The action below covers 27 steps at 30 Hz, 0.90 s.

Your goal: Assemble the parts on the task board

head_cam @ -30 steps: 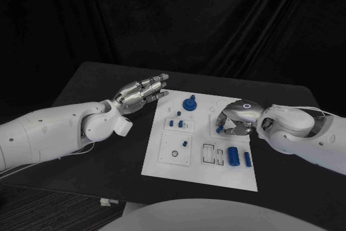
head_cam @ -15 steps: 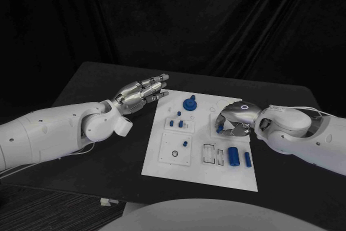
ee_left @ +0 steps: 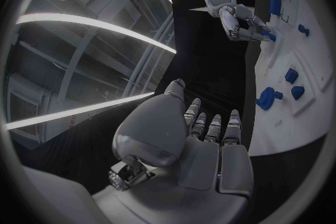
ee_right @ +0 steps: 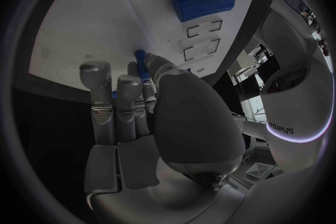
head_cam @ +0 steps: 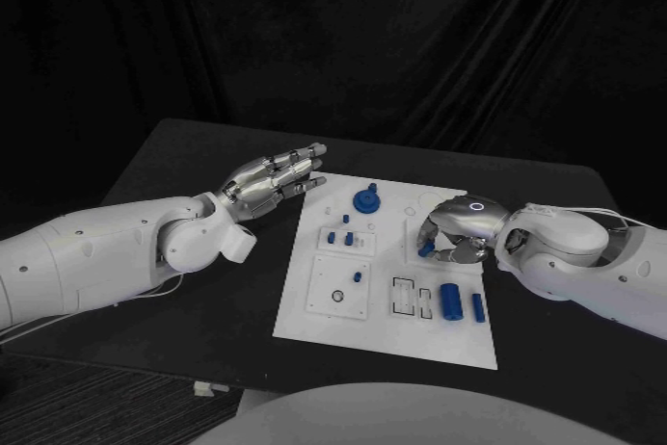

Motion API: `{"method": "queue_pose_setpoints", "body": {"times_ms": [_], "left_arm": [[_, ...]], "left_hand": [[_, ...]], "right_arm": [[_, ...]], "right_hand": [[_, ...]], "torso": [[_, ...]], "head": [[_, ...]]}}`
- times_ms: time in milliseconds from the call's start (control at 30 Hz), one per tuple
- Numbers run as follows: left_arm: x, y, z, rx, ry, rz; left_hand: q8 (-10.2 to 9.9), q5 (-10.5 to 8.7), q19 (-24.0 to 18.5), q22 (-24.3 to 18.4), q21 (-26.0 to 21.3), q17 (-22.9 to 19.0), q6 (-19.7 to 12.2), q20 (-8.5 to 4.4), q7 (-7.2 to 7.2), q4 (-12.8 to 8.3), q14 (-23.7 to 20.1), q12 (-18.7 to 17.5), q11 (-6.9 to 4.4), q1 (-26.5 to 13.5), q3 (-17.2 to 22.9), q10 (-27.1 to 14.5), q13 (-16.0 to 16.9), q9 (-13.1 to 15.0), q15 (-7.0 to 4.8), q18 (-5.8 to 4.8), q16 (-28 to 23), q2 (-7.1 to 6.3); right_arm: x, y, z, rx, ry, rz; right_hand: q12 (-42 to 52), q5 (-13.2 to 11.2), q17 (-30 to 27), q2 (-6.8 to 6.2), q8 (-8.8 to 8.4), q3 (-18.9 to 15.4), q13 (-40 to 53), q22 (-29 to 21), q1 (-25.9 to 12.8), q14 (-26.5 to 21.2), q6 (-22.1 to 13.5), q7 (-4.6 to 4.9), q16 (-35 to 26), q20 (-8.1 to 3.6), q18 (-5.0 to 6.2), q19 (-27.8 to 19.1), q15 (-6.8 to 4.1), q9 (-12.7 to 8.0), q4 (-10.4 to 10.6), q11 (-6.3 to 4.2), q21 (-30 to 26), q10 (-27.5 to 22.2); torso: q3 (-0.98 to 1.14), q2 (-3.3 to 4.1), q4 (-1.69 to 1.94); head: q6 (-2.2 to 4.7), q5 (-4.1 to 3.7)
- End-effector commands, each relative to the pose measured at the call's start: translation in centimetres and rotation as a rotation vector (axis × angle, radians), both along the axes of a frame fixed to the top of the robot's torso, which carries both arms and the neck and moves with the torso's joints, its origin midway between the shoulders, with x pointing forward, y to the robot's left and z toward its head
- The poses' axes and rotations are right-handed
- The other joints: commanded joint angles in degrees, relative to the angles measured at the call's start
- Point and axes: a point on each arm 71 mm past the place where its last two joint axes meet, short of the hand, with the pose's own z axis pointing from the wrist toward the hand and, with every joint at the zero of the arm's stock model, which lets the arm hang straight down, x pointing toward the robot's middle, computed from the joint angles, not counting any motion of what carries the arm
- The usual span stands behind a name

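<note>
— How many parts can you count on the task board (head_cam: 361, 315)?

— From your head view: one round knobbed piece (head_cam: 367, 200) near the far edge, three small pieces (head_cam: 340, 239) below it, one tiny peg (head_cam: 358, 275) in the square panel, and two cylinders (head_cam: 460, 301) lying side by side near the right edge. One more small blue part (ee_right: 141, 61) sits pinched in your right hand (head_cam: 452, 231), over the board's right half.

— And the left hand (head_cam: 273, 180)?

— Spread flat with fingers straight, holding nothing, hovering over the black bench (head_cam: 195, 156) just beside the board's left far corner.

— Anything hard to see?

— Your right fingers cover some of the pinched part — but it can be made out as a small peg.
</note>
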Motion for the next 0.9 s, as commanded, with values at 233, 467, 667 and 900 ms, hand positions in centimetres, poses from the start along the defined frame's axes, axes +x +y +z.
{"method": "queue_pose_setpoints", "body": {"times_ms": [233, 467, 667, 900], "left_arm": [[-0.1, 0.0, 0.0, -0.012, 0.003, -0.01], [-0.1, 0.0, -0.1, -0.009, 0.005, -0.01], [0.0, -0.2, -0.1, -0.011, 0.005, -0.014], [0.0, -0.3, -0.1, -0.01, 0.005, -0.014]], "left_hand": [[0.43, 0.38, 0.27, -0.04, 0.2, 0.0, 0.51, 0.07, 0.1, -0.5, -0.01, 0.3, 0.43, 0.14, 0.13, 0.08, 0.1, 0.09, 0.6, 0.65, 0.06, 0.77], [0.48, 0.45, 0.28, -0.05, 0.2, 0.0, 0.59, 0.08, 0.14, -0.6, -0.01, 0.36, 0.48, 0.2, 0.21, 0.09, 0.11, 0.1, 0.61, 0.65, 0.06, 0.84], [0.51, 0.53, 0.26, -0.12, 0.18, 0.0, 0.59, 0.08, 0.21, -0.71, -0.03, 0.43, 0.55, 0.24, 0.3, 0.11, 0.12, 0.09, 0.61, 0.64, 0.05, 0.94], [0.51, 0.55, 0.24, -0.18, 0.17, -0.01, 0.56, 0.08, 0.21, -0.72, -0.04, 0.44, 0.56, 0.25, 0.33, 0.12, 0.12, 0.09, 0.61, 0.64, 0.04, 0.98]], "right_arm": [[0.1, 0.5, 3.5, 0.115, -0.085, -0.024], [-0.7, 2.4, 6.3, 0.137, -0.115, 0.022], [-1.7, 5.9, 6.8, 0.118, -0.086, 0.116], [-2.5, 10.3, 6.4, 0.038, -0.068, 0.239]], "right_hand": [[-1.12, -5.59, 0.07, 0.57, 0.14, 2.43, 0.11, 5.57, 1.85, 0.25, 0.9, -0.02, -0.29, -0.72, -0.36, 0.09, -0.59, 0.66, -0.51, -0.39, 0.69, 1.64], [-1.42, -5.8, 0.21, 0.19, -0.06, 2.79, 0.09, 5.6, 1.63, 0.3, 0.72, 0.03, -0.2, -0.7, -0.4, 0.08, -0.55, 0.69, -0.42, -0.3, 0.91, 1.59], [-1.58, -5.83, 0.29, -0.07, -0.21, 3.0, 0.1, 5.59, 1.36, 0.34, 0.59, 0.05, -0.15, -0.67, -0.4, 0.05, -0.51, 0.7, -0.3, -0.29, 0.89, 1.68], [-1.78, -5.51, 0.25, -0.36, -0.59, 3.48, 0.13, 5.55, 1.22, 0.38, 0.21, 0.08, -0.2, -0.67, -0.37, 0.01, -0.52, 0.61, -0.36, -0.31, 0.79, 1.9]], "torso": [[-0.03, -0.04, 0.01], [-0.04, -0.03, 0.02], [-0.03, 0.0, -0.01], [-0.03, -0.06, -0.03]], "head": [[-0.01, 0.35], [-0.01, 0.27], [-0.01, 0.21], [-0.01, 0.48]]}}
